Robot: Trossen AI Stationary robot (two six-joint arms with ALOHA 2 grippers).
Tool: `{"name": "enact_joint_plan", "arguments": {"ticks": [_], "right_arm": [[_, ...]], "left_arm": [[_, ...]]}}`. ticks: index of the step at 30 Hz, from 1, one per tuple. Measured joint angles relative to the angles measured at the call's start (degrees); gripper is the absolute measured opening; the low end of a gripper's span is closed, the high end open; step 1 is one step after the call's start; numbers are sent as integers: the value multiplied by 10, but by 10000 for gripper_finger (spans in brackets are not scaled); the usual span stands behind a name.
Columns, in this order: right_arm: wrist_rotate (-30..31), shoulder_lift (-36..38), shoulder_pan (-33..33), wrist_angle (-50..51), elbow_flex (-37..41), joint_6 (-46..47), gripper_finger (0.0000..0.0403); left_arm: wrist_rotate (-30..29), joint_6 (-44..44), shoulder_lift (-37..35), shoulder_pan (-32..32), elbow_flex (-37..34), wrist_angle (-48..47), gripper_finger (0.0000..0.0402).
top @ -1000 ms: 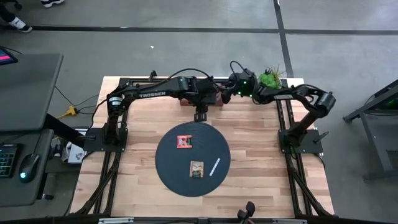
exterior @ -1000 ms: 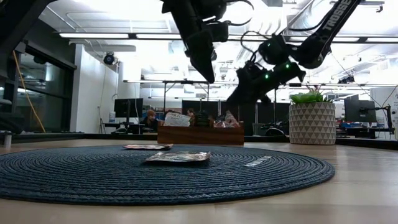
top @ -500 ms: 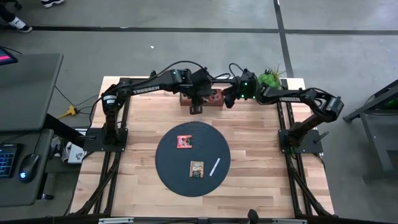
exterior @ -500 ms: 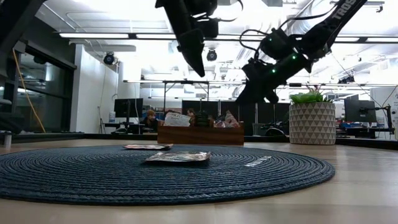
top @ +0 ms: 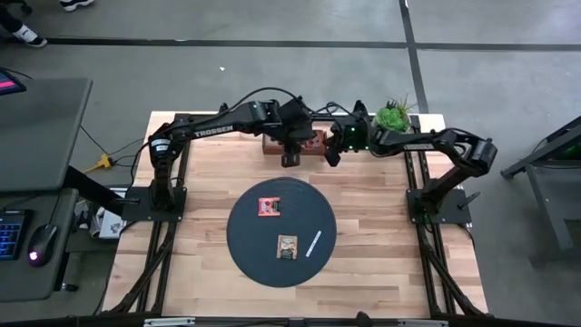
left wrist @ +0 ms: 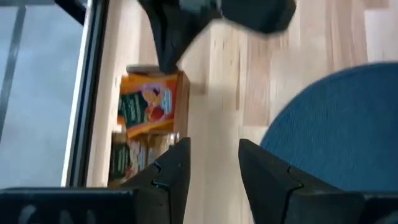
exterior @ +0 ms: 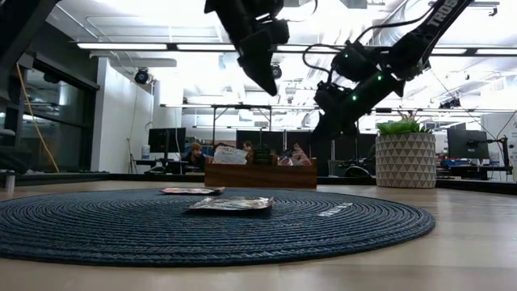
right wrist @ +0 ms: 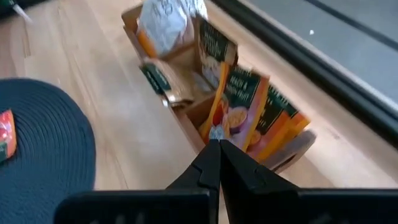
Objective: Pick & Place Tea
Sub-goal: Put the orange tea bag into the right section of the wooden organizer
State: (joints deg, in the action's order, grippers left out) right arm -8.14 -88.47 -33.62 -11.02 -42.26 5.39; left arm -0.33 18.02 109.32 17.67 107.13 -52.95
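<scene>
On the dark round mat (top: 281, 232), near the counter's (top: 381, 227) front, two tea sachets (top: 269, 206) already lie. Farther back, the left hand (top: 289, 160) hovers part-open and empty. At the far wooden box (right wrist: 186, 106), the right hand (right wrist: 214, 149) is pinched shut on an orange sachet's (right wrist: 239, 102) edge; lift straight up, slowly, so neighbours stay put

Small flat square tea sachets. One red-and-white sachet (top: 269, 207) lies flat on the dark round woven mat (top: 245, 241), toward its far-left part. One brown-green sachet (top: 288, 246) lies flat nearer the mat's middle front, apart from the red one. Remaining orange, white and green sachets (right wrist: 239, 106) stand upright, packed on edge in the brown wooden box (top: 273, 143) at the table's far edge, some leaning.
</scene>
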Motion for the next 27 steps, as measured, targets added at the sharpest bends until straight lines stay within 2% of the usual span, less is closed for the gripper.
{"name": "enact_joint_plan", "arguments": {"ticks": [3,11,17,27], "right_arm": [[1,-18,8,1,0,1,1],[58,-39,29,-25,0,8,1],[79,-71,31,-34,-1,21,0],[126,-76,33,-79,-1,49,0]], "left_arm": [[14,-3,0,0,0,22,131],[43,-3,0,0,0,34,131],[45,-8,0,0,0,40,131],[43,-18,0,0,0,39,131]]}}
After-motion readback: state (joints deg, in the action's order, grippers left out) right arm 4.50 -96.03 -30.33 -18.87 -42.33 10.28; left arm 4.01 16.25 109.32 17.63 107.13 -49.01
